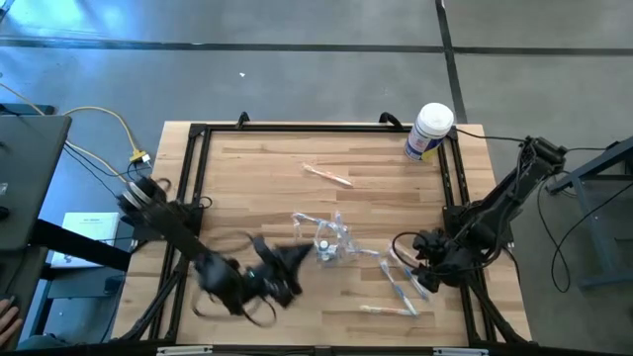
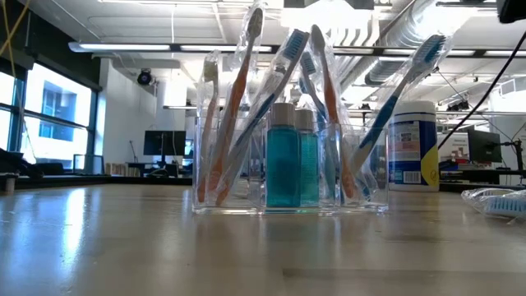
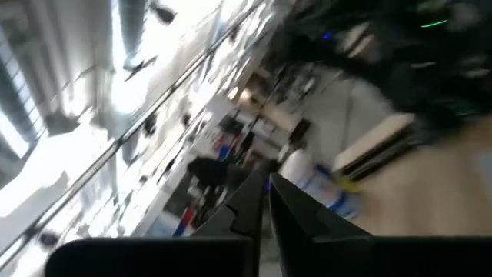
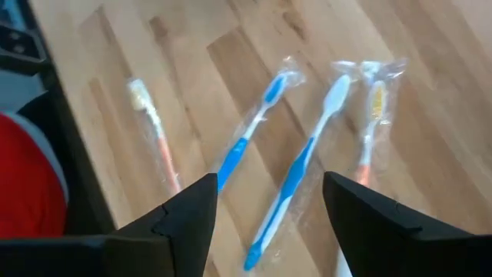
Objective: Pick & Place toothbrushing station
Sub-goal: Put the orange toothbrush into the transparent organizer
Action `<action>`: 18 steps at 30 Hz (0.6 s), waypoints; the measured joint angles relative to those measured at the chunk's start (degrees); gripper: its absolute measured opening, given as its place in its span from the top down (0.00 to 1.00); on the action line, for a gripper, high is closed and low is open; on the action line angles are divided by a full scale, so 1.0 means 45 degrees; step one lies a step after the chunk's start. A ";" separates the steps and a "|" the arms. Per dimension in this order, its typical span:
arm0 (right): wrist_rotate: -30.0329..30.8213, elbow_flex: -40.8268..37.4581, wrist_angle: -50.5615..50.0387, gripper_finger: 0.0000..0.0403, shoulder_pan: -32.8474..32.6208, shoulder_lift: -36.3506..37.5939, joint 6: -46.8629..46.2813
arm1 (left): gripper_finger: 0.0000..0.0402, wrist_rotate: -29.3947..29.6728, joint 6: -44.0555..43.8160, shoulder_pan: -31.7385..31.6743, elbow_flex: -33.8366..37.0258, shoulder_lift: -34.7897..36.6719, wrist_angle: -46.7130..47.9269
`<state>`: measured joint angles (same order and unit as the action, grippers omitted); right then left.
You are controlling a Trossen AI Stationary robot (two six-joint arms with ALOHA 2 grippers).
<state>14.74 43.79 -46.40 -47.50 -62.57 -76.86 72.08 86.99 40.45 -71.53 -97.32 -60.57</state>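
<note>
The toothbrushing station (image 1: 326, 242), a clear plastic holder, stands on its base near the table's middle. In the low view (image 2: 288, 177) it holds several wrapped toothbrushes and two teal bottles. My left gripper (image 1: 297, 259) is just left of the station. In its wrist view its fingers (image 3: 267, 204) are shut, with nothing between them, and point out into the room. My right gripper (image 1: 407, 265) is open and empty to the right of the station. In its wrist view (image 4: 269, 208) it hovers over loose wrapped toothbrushes (image 4: 296, 173).
A white tub with a blue label (image 1: 430, 131) stands at the far right corner. One wrapped toothbrush (image 1: 326, 175) lies toward the far side, and others (image 1: 401, 289) lie near the front right. A black frame (image 1: 198, 168) borders the table.
</note>
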 joint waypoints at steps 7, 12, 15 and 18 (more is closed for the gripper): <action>0.0020 0.0000 -0.0295 0.43 0.0580 0.0000 0.0083 | 0.96 0.1105 -0.0007 -0.1218 0.0944 0.3738 -0.0001; 0.0026 0.0000 -0.0911 0.43 0.0926 -0.0044 0.0015 | 0.97 0.1450 -0.1779 -0.1848 0.4460 0.6714 -0.0018; 0.0029 0.0000 -0.0955 0.43 0.1000 -0.0044 0.0015 | 0.99 0.1711 -0.3323 -0.1484 0.6674 0.8562 -0.0033; 0.0024 0.0000 -0.1034 0.43 0.1005 -0.0049 -0.0362 | 0.99 0.1684 -0.4901 -0.0730 0.8536 1.0306 -0.0056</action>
<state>14.85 43.79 -51.05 -42.98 -62.78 -78.49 79.65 64.93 37.17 -33.12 -50.94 -60.82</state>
